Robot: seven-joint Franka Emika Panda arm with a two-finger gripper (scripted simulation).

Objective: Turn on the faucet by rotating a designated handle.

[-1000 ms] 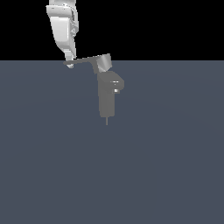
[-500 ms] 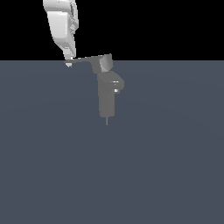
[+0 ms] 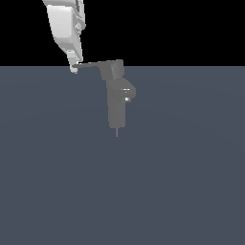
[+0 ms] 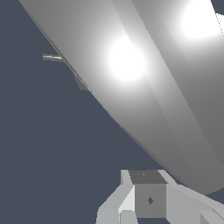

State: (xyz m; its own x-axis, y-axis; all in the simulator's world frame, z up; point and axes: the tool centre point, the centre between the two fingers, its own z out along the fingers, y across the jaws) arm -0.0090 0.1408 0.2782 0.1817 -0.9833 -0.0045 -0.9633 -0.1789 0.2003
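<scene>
The grey faucet (image 3: pixel 116 109) stands upright in the exterior view, with a short spout (image 3: pixel 128 92) on its right side. On top, the thin flat handle (image 3: pixel 90 64) reaches from its wedge hub (image 3: pixel 113 70) toward the exterior view's left. My white gripper (image 3: pixel 74 67) comes down from the upper left, and its tips touch the handle's far end. The fingers look closed together and hold nothing. In the wrist view the handle (image 4: pixel 131 83) fills most of the frame as a broad grey band with glare, and my gripper (image 4: pixel 148 205) is at the edge.
The faucet stands on a flat dark grey-blue floor (image 3: pixel 182 182) under a black background. A thin grey sliver (image 4: pixel 52 57) pokes out beside the handle in the wrist view; I cannot tell what it is.
My gripper has moved slightly toward the exterior view's left and up, staying at the handle's tip. The handle has swung a little with it.
</scene>
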